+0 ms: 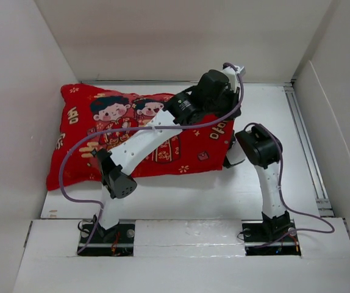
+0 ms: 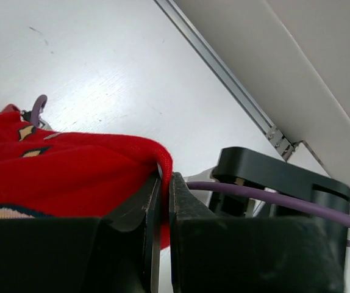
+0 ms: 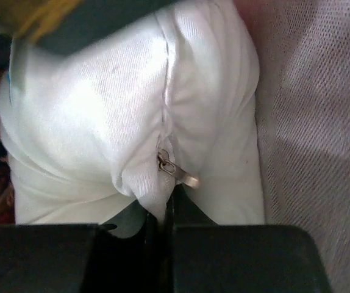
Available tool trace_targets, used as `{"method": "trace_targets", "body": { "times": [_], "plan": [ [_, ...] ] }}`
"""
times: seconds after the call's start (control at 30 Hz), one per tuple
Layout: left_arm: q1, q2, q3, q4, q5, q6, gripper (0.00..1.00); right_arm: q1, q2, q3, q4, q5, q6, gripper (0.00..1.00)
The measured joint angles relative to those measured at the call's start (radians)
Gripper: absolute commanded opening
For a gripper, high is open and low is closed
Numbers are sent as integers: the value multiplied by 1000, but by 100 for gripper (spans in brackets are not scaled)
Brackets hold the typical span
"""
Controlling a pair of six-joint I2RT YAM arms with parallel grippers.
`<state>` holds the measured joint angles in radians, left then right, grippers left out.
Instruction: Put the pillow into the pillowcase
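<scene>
Top view: the pillowcase (image 1: 190, 155) lies on the white worktop (image 1: 272, 116), left of centre toward the far side. It is a red fabric oblong, plump and rounded, printed face up with a cartoon couple and gold characters. The left arm (image 1: 150, 137), white shell with black joints, reaches across it to its far right corner, and its tip is hidden under the black wrist. The right arm (image 1: 269, 177) bends down to the case's near right end.

Left wrist view: the left end effector (image 2: 164, 183) is pinched shut on the pillowcase edge, with a thin fold of red cloth between its black fingers. The cloth is smooth woven fabric with a rolled hem. Behind it are the matte, lightly scuffed worktop, a slim metal rail (image 2: 224, 73) and a glossy purple cable (image 2: 272, 198).

Right wrist view: the right end effector (image 3: 166, 213) is closed tight on a gathered fold of the pillow (image 3: 102, 110). The pillow is white, fine-weave and slightly shiny, puffy with soft creases, and a seam runs down to a small metal zipper pull (image 3: 176, 170) just above the fingertips. Grey mesh-textured fabric (image 3: 321, 122) lies against the pillow's right side; what it belongs to is unclear. The pillow shows only here, at the case's right end.
</scene>
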<state>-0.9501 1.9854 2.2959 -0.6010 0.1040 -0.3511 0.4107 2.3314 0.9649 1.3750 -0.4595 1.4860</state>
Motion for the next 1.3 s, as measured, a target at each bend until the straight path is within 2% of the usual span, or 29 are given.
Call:
{"method": "trace_targets", "body": {
  "times": [0.1,0.2,0.37,0.43,0.63,0.7,0.77,0.83,0.87,0.93,0.97,1.0,1.03,1.07,1.2,1.3],
  "plan": [
    [0,-14,-79,62,33,-18,0,-30,-88,-84,-19,-6,-32,0],
    [-11,0,-115,89,61,-38,0,-45,-99,-77,-22,-21,-35,0],
    [-70,112,53,51,56,-43,0,-77,-150,-110,-60,-48,-52,0],
    [-92,116,55,71,43,-42,0,-85,-187,-130,-63,-56,-76,3],
    [-67,28,-172,239,9,-64,0,-96,-124,-130,-43,-97,-72,5],
    [-28,13,-249,275,51,-95,0,-94,-104,-132,-40,-98,-72,6],
    [14,31,-250,280,83,-115,0,-88,-101,-134,-34,-98,-72,11],
    [53,79,-186,265,101,-127,0,-80,-101,-133,-28,-100,-73,21],
    [72,114,-121,243,106,-131,0,-77,-101,-132,-28,-103,-74,40],
    [94,175,-11,230,112,-133,0,-75,-101,-134,-29,-107,-79,49],
    [100,186,11,233,114,-133,0,-79,-106,-142,-29,-108,-83,61],
    [101,187,13,233,115,-134,0,-89,-121,-166,-35,-110,-89,61],
    [102,186,10,235,119,-134,0,-106,-153,-212,-40,-110,-100,84],
    [104,180,-10,253,124,-138,0,-126,-187,-259,-45,-114,-105,100],
    [121,158,-132,335,166,-170,0,-242,-357,-433,-56,-135,-166,100],
    [143,183,-151,364,211,-193,0,-318,-474,-521,-60,-135,-219,100]
  ]
}}
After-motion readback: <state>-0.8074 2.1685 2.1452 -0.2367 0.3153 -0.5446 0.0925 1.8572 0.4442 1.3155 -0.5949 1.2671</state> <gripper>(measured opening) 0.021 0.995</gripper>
